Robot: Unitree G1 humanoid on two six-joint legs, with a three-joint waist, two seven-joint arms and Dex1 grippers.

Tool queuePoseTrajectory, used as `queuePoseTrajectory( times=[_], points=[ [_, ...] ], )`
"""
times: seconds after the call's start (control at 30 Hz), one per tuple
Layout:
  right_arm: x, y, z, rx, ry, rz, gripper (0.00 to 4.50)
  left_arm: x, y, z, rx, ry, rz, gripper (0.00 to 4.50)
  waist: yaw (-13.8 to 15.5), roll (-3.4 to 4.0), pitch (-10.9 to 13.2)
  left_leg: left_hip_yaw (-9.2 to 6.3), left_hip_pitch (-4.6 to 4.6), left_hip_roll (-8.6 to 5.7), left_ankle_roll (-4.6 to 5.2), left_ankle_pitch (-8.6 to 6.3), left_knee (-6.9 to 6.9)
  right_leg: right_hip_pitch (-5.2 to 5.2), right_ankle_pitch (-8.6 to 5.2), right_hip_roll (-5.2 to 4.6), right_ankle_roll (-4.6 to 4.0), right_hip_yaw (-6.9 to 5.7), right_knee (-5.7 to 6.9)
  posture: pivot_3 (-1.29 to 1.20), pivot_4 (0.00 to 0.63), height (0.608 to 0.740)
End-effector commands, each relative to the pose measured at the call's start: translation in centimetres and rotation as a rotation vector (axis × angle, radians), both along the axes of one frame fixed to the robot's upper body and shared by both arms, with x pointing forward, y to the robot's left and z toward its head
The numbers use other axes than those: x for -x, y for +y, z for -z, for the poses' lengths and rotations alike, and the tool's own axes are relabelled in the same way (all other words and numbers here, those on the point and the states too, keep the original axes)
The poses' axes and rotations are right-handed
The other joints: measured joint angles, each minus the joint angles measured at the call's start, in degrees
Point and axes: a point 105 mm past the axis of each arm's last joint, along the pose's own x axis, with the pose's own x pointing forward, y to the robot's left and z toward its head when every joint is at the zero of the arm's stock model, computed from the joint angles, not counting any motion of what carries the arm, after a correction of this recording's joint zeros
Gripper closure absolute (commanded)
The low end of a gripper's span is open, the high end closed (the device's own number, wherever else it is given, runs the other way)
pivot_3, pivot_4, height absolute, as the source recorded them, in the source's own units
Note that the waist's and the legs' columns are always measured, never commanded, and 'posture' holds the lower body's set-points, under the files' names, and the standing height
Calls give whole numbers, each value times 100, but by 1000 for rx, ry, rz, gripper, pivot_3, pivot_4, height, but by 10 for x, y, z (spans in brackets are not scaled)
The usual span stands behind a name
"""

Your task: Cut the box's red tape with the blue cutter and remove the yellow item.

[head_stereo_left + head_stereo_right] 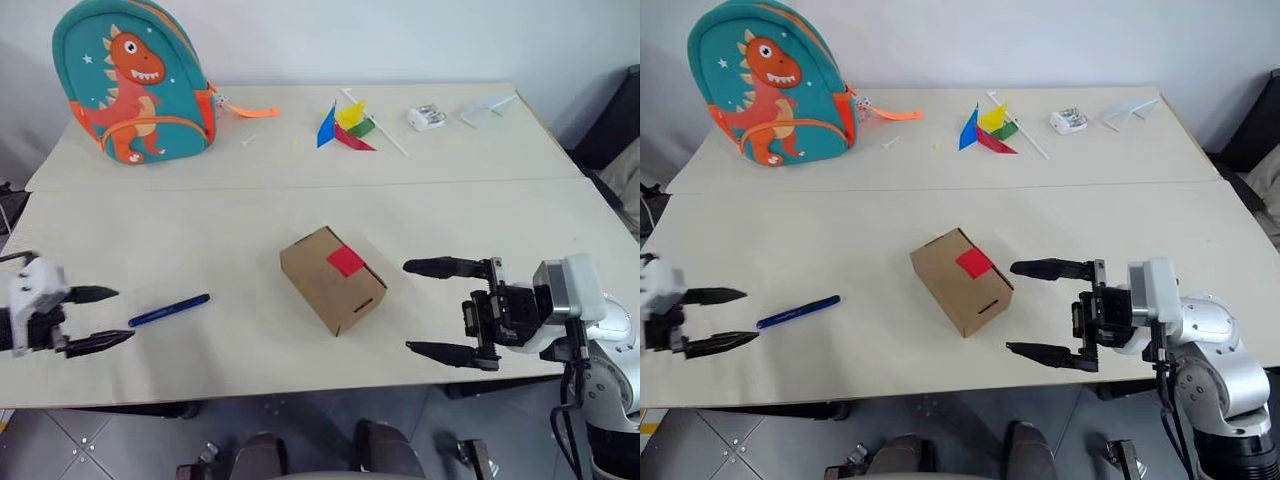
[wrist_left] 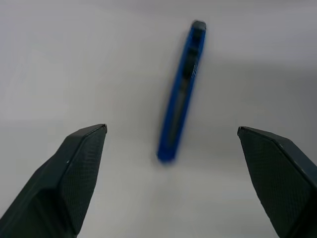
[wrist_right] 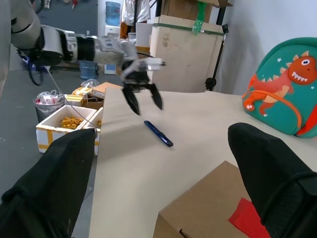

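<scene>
The table is seen as a light surface with a seam running across it from left to right. Standing upright at its far left corner is a teal dinosaur backpack. Along the far edge, towards the right, a multicoloured pinwheel, a small white object and a white bracket-like piece are laid out.

The box is placed on the near half of the table, about midway between its left and right edges, and turned at an angle to the near edge. Its flaps are closed. The red tape is stuck across the top flap seam and is seen unbroken. The yellow item cannot be made out; the box is shut.

The right gripper is held over the table near the near edge, just to the right of the box and apart from it, with its jaws spread wide and nothing between them. The left gripper is held at the near left corner, jaws likewise spread wide and empty.

The blue cutter lies flat on the table near the near edge, between the left gripper and the box. It lies just beyond the left gripper's fingertips, untouched.
</scene>
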Motion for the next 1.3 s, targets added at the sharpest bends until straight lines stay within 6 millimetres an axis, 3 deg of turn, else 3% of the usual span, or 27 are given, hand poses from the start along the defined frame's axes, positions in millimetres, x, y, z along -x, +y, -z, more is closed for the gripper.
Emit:
queuePoseTrajectory(
  times=[0.03, 0.43, 0.8, 1.1, 1.23, 1.3],
  points=[
    [6, 5, -5, 12, -24, -29, 51, -11, -15, 11, -34, 25, 11, 0, -10, 0, 0, 6, 0, 0, 0, 0, 0, -3, 0, 0, 0, 0, 0, 0, 150, 740],
    [8, 8, -5, 13, -13, -4, 51, -14, -22, 39, -117, 111, 27, 0, 27, 3, -2, 18, 6, 2, 0, -1, 7, -8, 1, -2, 0, 5, 11, 0, 150, 740],
    [5, 8, -6, 15, -10, 9, 0, -3, -15, 46, -140, 158, 42, 3158, 6, 17, -9, 27, 20, 3, 1, -2, 7, -8, 0, -3, -1, 12, 25, 0, 150, 740],
    [2, 8, -8, 20, -12, 9, 0, -5, -20, 42, -141, 142, 62, 3158, 14, 17, -9, 32, 26, 3, 1, -2, 7, -8, 0, -4, -1, 17, 31, 0, 150, 740],
    [1, 7, -9, 20, -11, 10, 0, -5, -22, 42, -153, 131, 69, 3969, 18, 17, -9, 32, 27, 3, 2, -2, 7, -8, 0, -4, -1, 17, 32, 0, 150, 740],
    [1, 7, -9, 22, -10, 10, 0, -8, -24, 41, -153, 112, 73, 4067, 19, 18, -9, 32, 27, 3, 2, -2, 7, -8, 0, -4, -1, 17, 32, 0, 150, 740]
  ],
)
